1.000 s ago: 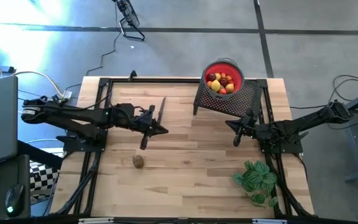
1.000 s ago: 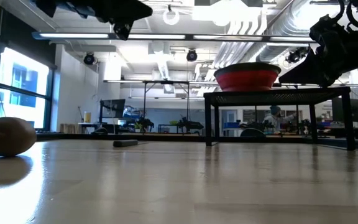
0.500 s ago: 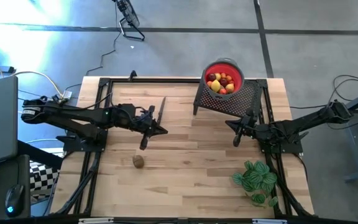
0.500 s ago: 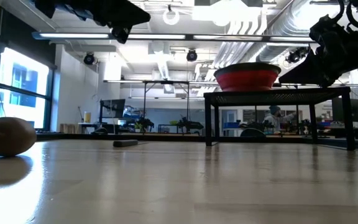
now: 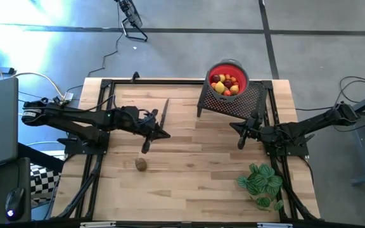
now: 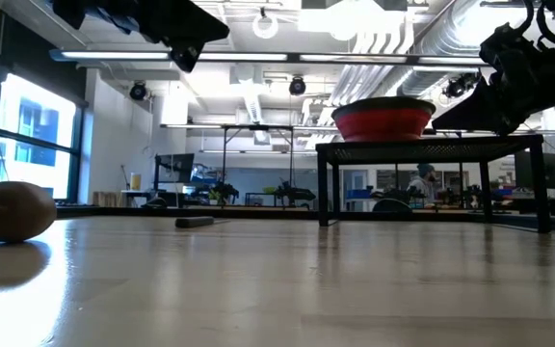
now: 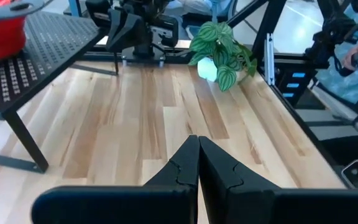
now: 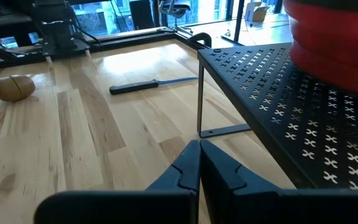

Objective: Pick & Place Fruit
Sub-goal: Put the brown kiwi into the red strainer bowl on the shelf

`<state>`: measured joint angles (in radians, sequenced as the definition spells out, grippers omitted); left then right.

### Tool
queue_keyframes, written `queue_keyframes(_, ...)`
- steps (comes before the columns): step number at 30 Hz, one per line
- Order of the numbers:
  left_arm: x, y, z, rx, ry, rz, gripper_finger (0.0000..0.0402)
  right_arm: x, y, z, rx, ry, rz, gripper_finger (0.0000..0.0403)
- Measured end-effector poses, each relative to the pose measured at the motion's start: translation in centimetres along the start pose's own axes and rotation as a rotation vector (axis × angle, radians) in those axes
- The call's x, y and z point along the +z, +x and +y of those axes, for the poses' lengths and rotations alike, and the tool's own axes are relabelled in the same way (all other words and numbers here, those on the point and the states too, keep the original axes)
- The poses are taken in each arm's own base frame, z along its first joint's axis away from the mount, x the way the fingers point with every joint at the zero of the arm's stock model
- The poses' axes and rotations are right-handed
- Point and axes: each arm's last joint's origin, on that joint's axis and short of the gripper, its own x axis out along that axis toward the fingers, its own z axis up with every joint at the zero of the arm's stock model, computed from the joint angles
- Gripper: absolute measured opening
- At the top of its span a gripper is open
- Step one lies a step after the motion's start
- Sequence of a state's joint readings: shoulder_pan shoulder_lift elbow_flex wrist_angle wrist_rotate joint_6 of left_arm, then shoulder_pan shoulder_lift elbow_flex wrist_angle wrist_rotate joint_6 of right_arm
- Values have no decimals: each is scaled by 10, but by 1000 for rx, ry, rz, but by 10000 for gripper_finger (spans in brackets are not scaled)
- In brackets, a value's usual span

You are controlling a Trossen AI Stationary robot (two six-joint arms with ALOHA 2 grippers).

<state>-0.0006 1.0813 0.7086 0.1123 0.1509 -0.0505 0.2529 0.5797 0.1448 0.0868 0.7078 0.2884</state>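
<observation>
A red bowl (image 5: 228,78) holding several small yellow, red and orange fruit (image 5: 224,84) stands on a black perforated rack (image 5: 246,104) at the far right. One brown fruit (image 5: 141,164) lies alone on the wooden table, near the left. My left gripper (image 5: 167,133) hovers shut above the table's middle left, between the brown fruit and a dark knife (image 5: 165,114). My right gripper (image 5: 233,125) hovers shut just in front of the rack. Both hold nothing, as their wrist views show: left gripper (image 7: 198,144), right gripper (image 8: 199,148).
The knife (image 8: 143,86) lies flat on the table beyond the left gripper. A green leafy plant (image 5: 260,183) stands at the near right. Black frame rails (image 5: 100,126) run along the table's left and right sides. Bare wood lies between the two grippers.
My left gripper has tipped slightly at the wrist while staying over the same spot. Its fingers stay shut.
</observation>
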Motion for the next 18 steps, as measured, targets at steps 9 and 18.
queue_keyframes(9, 0, 0, 0, 0, -115, -4, 0, 1, 0, 0, 1, 3, -5, 2)
queue_keyframes(18, -1, 0, 0, 14, -472, 14, 0, 1, 0, 0, 4, 7, -11, 3)
